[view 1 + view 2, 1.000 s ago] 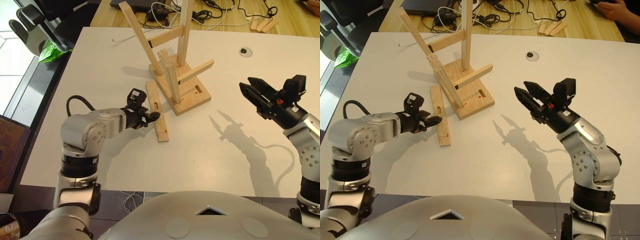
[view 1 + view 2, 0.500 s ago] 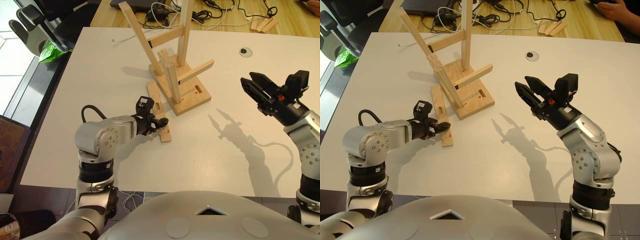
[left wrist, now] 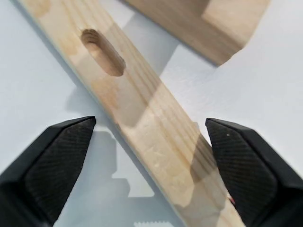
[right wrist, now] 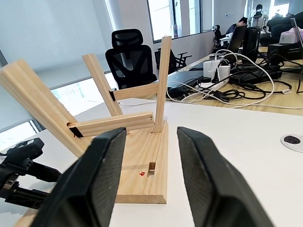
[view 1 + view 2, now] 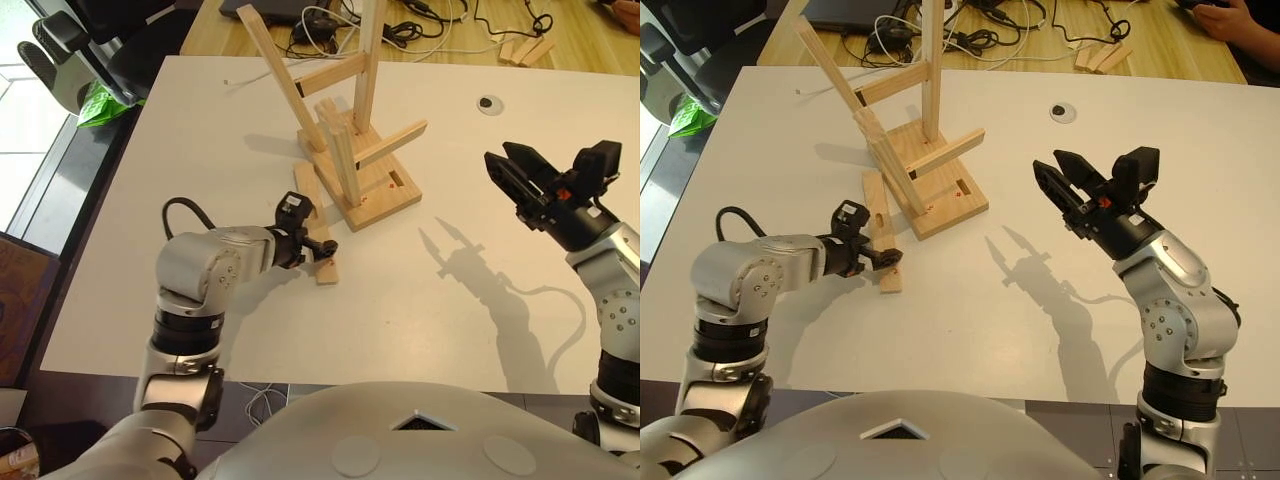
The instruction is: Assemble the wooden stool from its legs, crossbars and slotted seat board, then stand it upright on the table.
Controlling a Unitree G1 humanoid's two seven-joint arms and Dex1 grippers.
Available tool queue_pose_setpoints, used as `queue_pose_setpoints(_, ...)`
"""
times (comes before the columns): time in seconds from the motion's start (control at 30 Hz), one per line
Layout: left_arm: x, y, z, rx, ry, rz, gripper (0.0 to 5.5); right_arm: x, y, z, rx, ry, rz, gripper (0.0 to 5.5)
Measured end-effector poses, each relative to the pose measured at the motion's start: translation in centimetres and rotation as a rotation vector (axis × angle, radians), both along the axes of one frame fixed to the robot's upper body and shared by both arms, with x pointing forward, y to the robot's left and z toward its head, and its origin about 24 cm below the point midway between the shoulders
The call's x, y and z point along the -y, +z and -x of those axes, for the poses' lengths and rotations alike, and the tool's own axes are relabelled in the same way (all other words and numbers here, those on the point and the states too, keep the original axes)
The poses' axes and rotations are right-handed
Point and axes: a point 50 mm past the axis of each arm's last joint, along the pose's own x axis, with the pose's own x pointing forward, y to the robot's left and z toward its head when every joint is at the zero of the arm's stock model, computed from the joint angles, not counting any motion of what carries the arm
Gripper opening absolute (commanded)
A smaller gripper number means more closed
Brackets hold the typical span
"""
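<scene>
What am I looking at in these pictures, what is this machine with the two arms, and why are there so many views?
This is a humanoid robot with two arms, each ending in a two-fingered tool. Two pictures come from cameras on its head, looking down over a white table. The other two come from a camera on each wrist. On the table stands a part-built wooden stool. Its seat board lies flat, and legs joined by crossbars stick up from it. Beside the board lies a loose wooden piece with a slot. The left tool sits over that piece with its fingers open on either side, not yet gripping. The right tool hangs open above the table, holding nothing.
</scene>
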Motion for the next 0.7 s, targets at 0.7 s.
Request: queue_pose_setpoints(0.7, -6.9, -0.2, -0.5, -0.029, 0.043, -0.059, 2.66, 0.0, 0.5, 0.2, 0.031, -0.040, -0.005, 1.97)
